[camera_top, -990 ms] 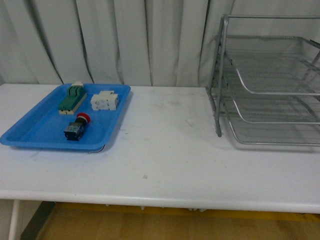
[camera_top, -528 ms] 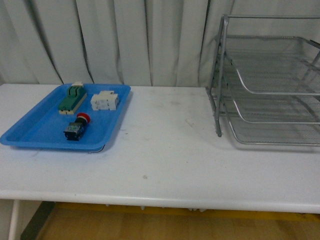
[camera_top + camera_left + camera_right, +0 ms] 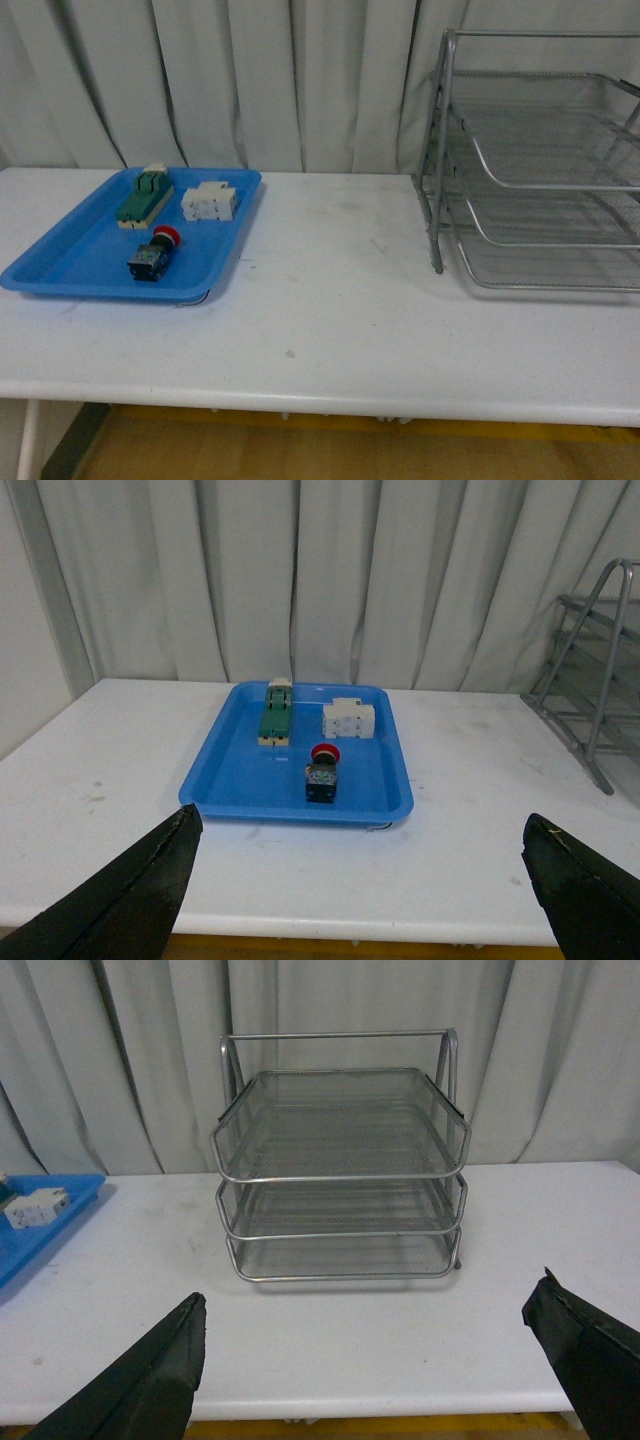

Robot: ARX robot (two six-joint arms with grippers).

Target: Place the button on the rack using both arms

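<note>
The button (image 3: 152, 254), red cap on a black and bluish body, lies on its side in the blue tray (image 3: 60, 262) at the table's left. It also shows in the left wrist view (image 3: 322, 772). The silver three-tier wire rack (image 3: 545, 165) stands at the table's right and faces the right wrist view (image 3: 340, 1170). My left gripper (image 3: 360, 880) is open and empty, back from the table's front edge, facing the tray. My right gripper (image 3: 365, 1355) is open and empty, back from the edge, facing the rack. Neither arm shows in the front view.
In the blue tray (image 3: 240, 780) a green-topped beige block (image 3: 144, 197) and a white blocky component (image 3: 209, 202) lie behind the button. Grey curtains hang behind the white table (image 3: 330, 300). The tray's corner shows in the right wrist view (image 3: 40, 1230).
</note>
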